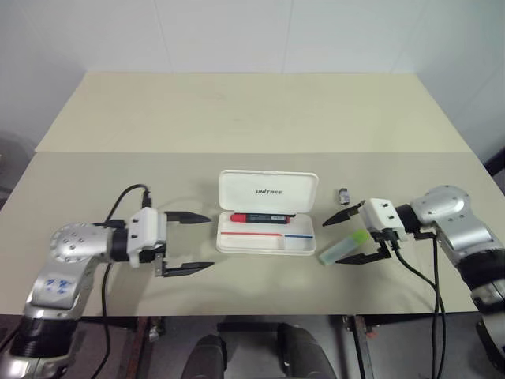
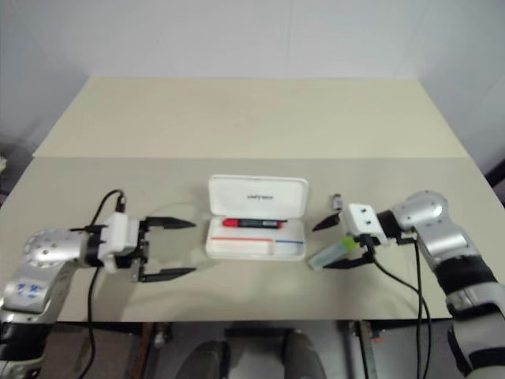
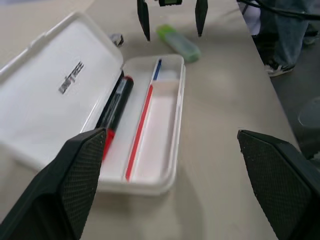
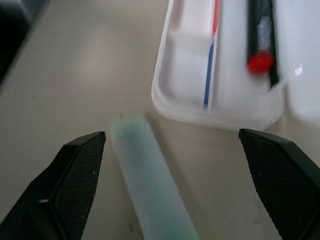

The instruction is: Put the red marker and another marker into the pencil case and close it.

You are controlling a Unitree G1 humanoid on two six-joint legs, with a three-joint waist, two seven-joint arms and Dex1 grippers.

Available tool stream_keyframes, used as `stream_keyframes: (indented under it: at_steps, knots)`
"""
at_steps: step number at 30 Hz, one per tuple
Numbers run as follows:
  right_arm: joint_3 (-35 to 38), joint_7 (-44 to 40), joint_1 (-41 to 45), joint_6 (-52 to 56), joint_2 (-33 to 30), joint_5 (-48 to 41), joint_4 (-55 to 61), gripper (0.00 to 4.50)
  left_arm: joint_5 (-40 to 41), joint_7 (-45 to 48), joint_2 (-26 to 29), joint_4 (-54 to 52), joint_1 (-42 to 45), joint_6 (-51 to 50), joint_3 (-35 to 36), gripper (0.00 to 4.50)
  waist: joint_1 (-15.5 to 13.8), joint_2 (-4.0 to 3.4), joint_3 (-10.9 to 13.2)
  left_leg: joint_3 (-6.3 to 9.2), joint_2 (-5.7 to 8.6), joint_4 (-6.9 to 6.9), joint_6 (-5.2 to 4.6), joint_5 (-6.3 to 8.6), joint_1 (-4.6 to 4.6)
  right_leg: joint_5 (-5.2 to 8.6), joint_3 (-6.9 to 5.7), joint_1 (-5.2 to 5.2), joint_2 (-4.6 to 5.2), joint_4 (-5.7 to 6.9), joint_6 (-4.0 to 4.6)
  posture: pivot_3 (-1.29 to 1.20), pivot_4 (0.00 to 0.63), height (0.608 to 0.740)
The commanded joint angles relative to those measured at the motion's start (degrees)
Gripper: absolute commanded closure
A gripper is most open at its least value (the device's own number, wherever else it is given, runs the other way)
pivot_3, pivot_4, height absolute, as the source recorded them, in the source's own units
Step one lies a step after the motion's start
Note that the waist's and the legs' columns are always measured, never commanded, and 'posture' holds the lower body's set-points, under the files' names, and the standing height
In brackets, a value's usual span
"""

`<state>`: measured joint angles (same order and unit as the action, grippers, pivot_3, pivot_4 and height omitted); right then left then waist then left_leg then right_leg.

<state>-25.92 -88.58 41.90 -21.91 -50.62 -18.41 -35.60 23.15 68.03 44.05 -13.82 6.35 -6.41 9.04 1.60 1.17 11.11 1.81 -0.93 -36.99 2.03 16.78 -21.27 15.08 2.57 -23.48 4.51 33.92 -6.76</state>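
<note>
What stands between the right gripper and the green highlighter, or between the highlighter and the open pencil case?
Nothing visible. The right gripper is open around the green highlighter, and only bare table separates it from the open pencil case.

Red marker (image 1: 258, 217) in pencil case (image 1: 267, 213); another marker (image 1: 344, 246) right of case.

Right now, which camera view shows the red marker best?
The left wrist view: the red marker lies along the open pencil case beside the lid hinge, nearly its whole barrel visible. The two eye views show it small, inside the case. The right wrist view shows one red end and part of the barrel.
</note>
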Motion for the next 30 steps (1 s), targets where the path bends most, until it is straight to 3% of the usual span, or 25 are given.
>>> stream_keyframes:
  at_steps: [1, 6, 9, 13, 18, 30]
  knots:
    - [-5.4, -3.9, 5.5, -8.8, 0.9, 2.7, -10.8, 0.0, 1.7, -2.7, 1.3, -5.2, -3.0, -1.3, 4.0, 0.04, 0.1, 0.01, 0.0, -0.01, 0.0, -0.01, -0.01, 0.01, 0.0, 0.02, 0.0, -0.01, 0.0, 0.0, 0.04, 0.0, 0.15, 0.74]
    - [-11.5, -3.9, 10.7, -16.2, 2.5, 5.3, -21.8, 0.0, 2.0, -5.2, 1.5, -9.0, -7.2, -2.7, 6.7, 0.04, 0.2, 0.07, 0.0, -0.06, -0.01, -0.11, -0.01, 0.0, 0.11, 0.04, 0.05, 0.1, -0.01, 0.02, 0.12, 0.0, 0.15, 0.74]
    - [-13.7, -3.9, 12.1, -19.2, 2.5, 6.2, -25.3, 0.56, 2.1, -6.0, 1.5, -10.0, -8.8, -2.7, 7.4, 0.0, 0.2, 0.16, 0.0, -0.18, 0.01, -0.18, -0.03, -0.01, 0.29, 0.03, 0.18, 0.26, 0.0, -0.02, 0.43, 0.0, 0.15, 0.74]
    - [-16.0, -3.9, 12.4, -21.1, 2.0, 4.6, -25.8, 1.8, 1.8, -6.7, 1.1, -9.5, -8.5, -2.0, 6.8, 0.0, 0.1, 0.29, 0.0, -0.15, 0.03, -0.19, -0.12, -0.07, 1.02, -0.02, 0.17, 1.22, 0.05, -0.46, 0.6, 0.0, 0.15, 0.74]
    - [-15.8, -3.9, 11.5, -22.1, 2.1, 1.9, -23.8, 3.38, 1.4, -6.3, 0.7, -7.6, -5.8, -1.1, 4.6, 0.0, 0.3, 0.4, 0.0, -0.37, 0.02, -0.19, -0.2, -0.12, 1.17, -0.14, 0.43, 1.31, 0.04, -0.51, 0.8, 0.0, 0.15, 0.74]
    - [-12.1, -3.9, 8.1, -20.2, -3.7, -2.7, -17.6, 3.4, 0.6, -3.8, -0.1, 0.4, 1.3, 2.3, -0.5, 0.0, -0.1, 0.3, 0.0, -0.64, 0.02, 0.0, -0.21, -0.02, 0.97, -0.11, 0.57, 0.84, 0.04, -0.28, 0.75, 0.0, 0.15, 0.74]
